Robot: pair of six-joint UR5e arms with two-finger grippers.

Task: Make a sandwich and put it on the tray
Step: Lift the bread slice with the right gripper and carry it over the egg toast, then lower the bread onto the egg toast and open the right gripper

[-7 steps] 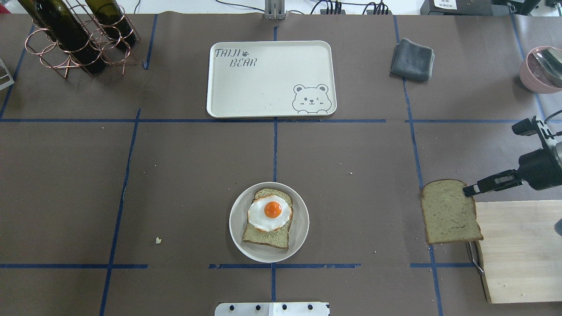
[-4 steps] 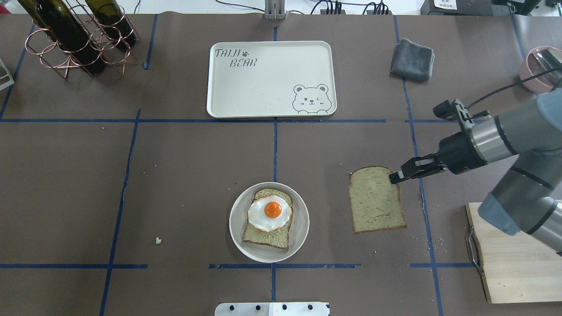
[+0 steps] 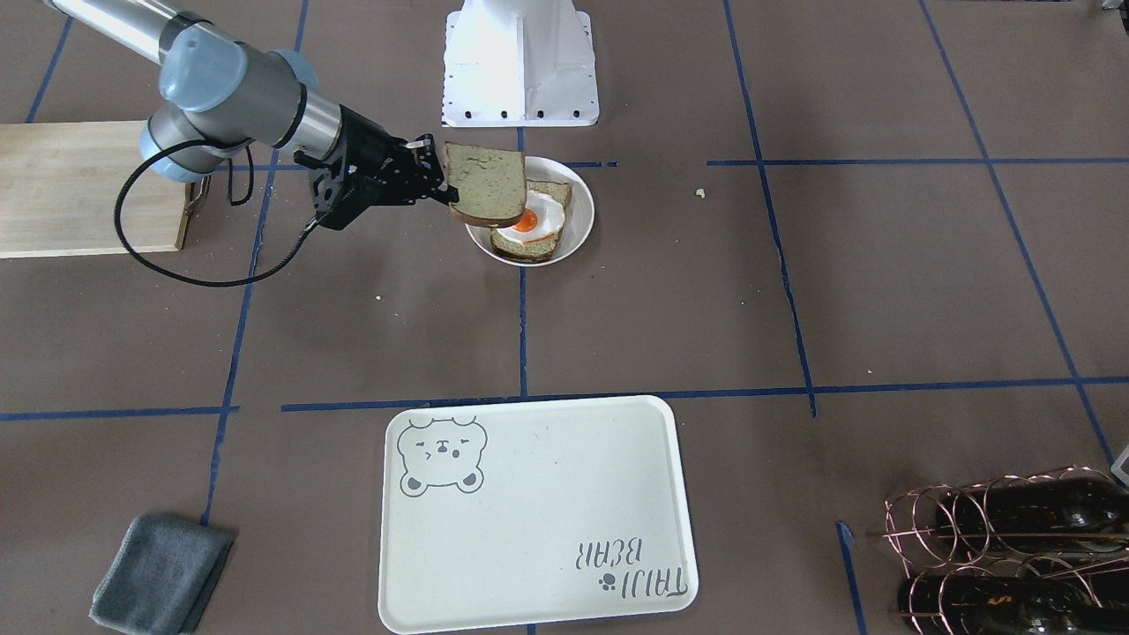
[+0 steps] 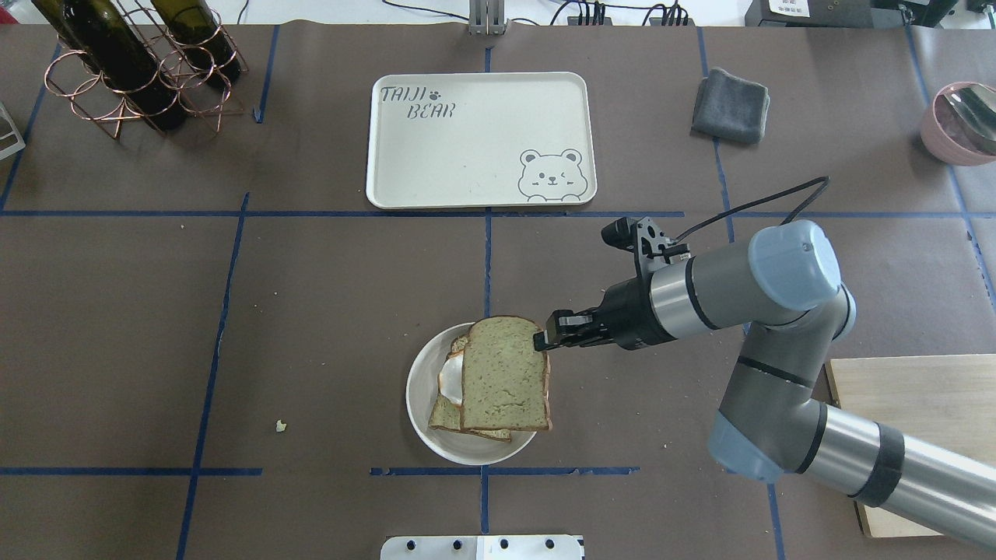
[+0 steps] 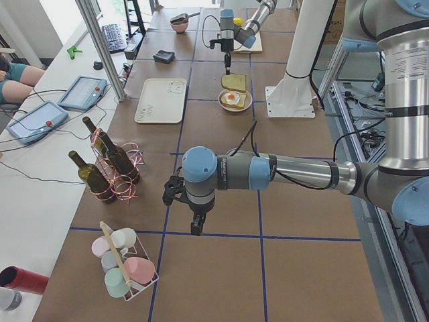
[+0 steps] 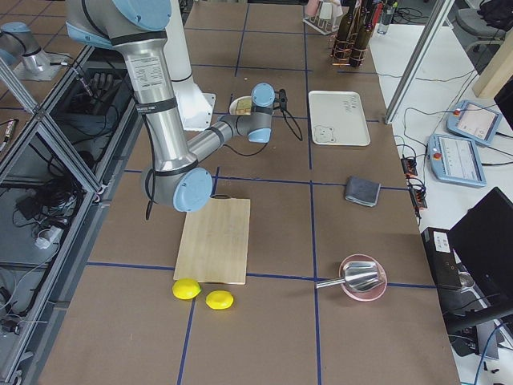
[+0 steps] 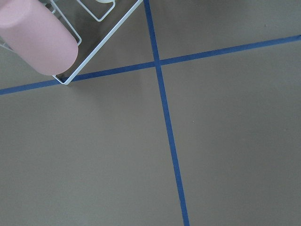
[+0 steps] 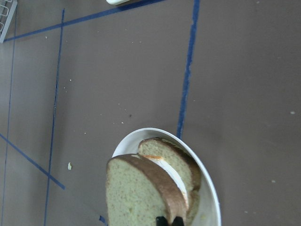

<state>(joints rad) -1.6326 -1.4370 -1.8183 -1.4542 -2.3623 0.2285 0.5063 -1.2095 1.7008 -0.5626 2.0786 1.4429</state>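
Observation:
My right gripper [image 4: 539, 341] is shut on the corner of a bread slice [image 4: 504, 373] and holds it a little above the round white bowl [image 4: 416, 389]. The bowl holds the other slice [image 4: 443, 420] with the fried egg [image 4: 447, 377] on it. The held slice covers most of the egg from above; the front view shows the yolk [image 3: 527, 225] under the held slice [image 3: 483, 183]. The tray [image 4: 467, 148] lies bare at the far middle. My left gripper [image 5: 196, 231] hangs over the table at the far left end; I cannot tell whether it is open or shut.
A grey cloth [image 4: 731, 105] lies right of the tray. A wooden cutting board [image 4: 918, 389] is at the right, a pink bowl [image 4: 961, 120] far right, a wine-bottle rack [image 4: 132, 62] far left. A cup rack [image 5: 124, 268] stands near my left gripper.
My right arm has carried the bread slice leftward, from the cutting board's edge across the table to over the bowl. The bowl, the egg and the tray have not moved.

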